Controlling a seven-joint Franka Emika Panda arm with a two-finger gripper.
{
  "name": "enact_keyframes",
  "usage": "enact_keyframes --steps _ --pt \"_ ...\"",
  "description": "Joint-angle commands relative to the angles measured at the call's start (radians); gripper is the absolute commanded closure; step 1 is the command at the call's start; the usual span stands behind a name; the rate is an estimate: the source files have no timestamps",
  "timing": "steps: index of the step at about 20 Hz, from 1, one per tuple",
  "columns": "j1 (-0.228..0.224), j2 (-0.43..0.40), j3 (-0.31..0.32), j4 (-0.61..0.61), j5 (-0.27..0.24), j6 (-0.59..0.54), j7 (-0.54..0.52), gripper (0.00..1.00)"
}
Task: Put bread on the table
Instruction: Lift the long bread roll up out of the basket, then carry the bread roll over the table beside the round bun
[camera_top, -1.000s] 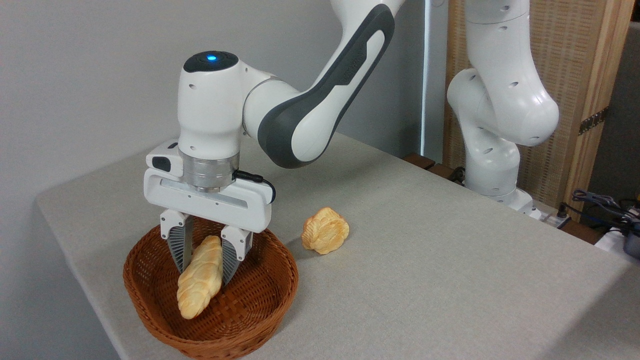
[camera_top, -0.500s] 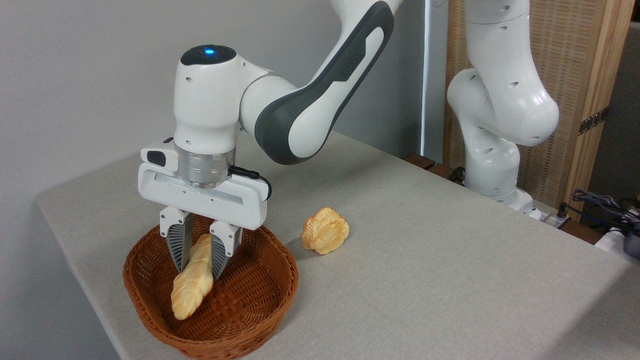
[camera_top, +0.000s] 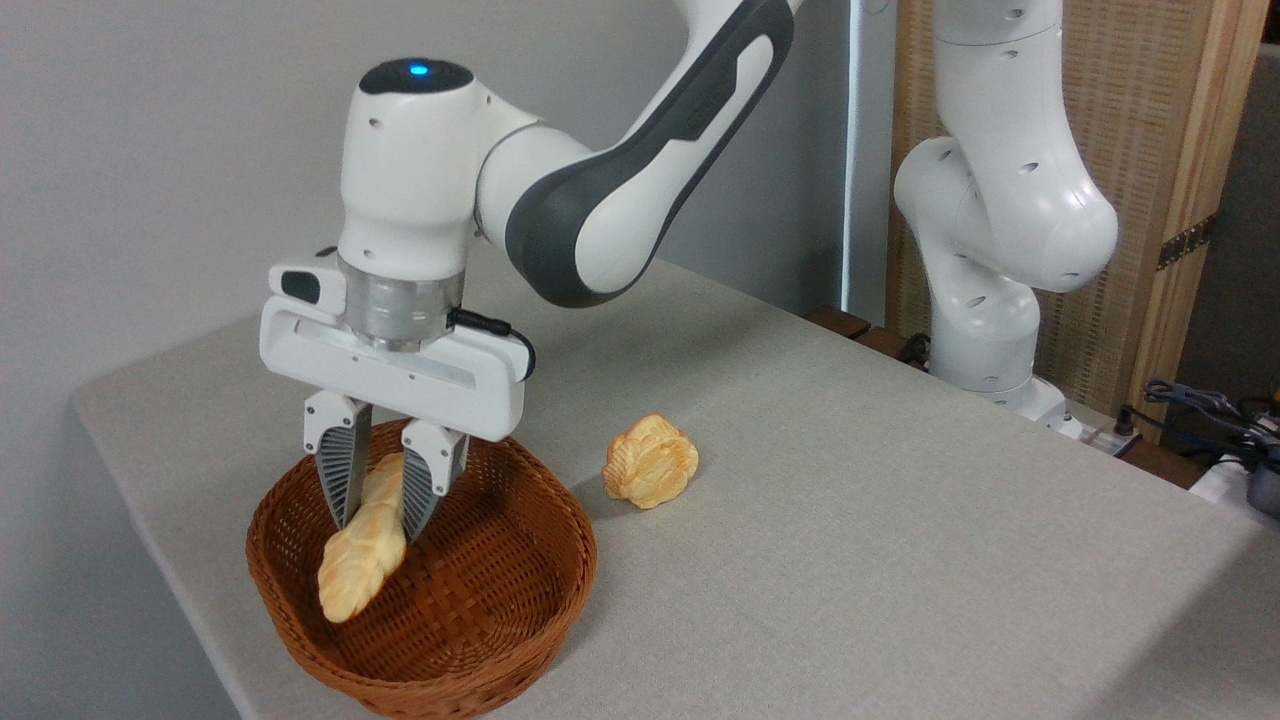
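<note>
The pale golden braided bread (camera_top: 360, 558) hangs tilted, its lower tip pointing down to the left over the brown wicker basket (camera_top: 520, 600). My gripper (camera_top: 378, 522) is shut on the bread's upper half, one grey ribbed finger on each side. The loaf appears lifted off the basket floor, still within the basket's rim. The grey-beige cloth-covered table (camera_top: 850, 540) carries the basket at its front left corner.
A smaller round orange knotted bun (camera_top: 650, 461) lies on the cloth just right of the basket. The arm's white base column (camera_top: 985, 330) stands at the table's far right edge. Cables (camera_top: 1210, 410) lie beyond the right edge.
My gripper closed in on the bread and has risen and drifted left, lifting the loaf with it; the loaf's lower tip swung left.
</note>
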Motion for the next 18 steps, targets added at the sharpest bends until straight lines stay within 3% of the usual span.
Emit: enact_keyframes --steps 1,14,18 --pt "0.001 -0.054 0.011 -0.007 0.013 -0.052 0.003 0.55" --pt "0.001 -0.194 0.011 -0.011 0.011 -0.463 0.269 0.54" --pt "-0.001 -0.237 0.010 -0.033 0.008 -0.621 0.418 0.54"
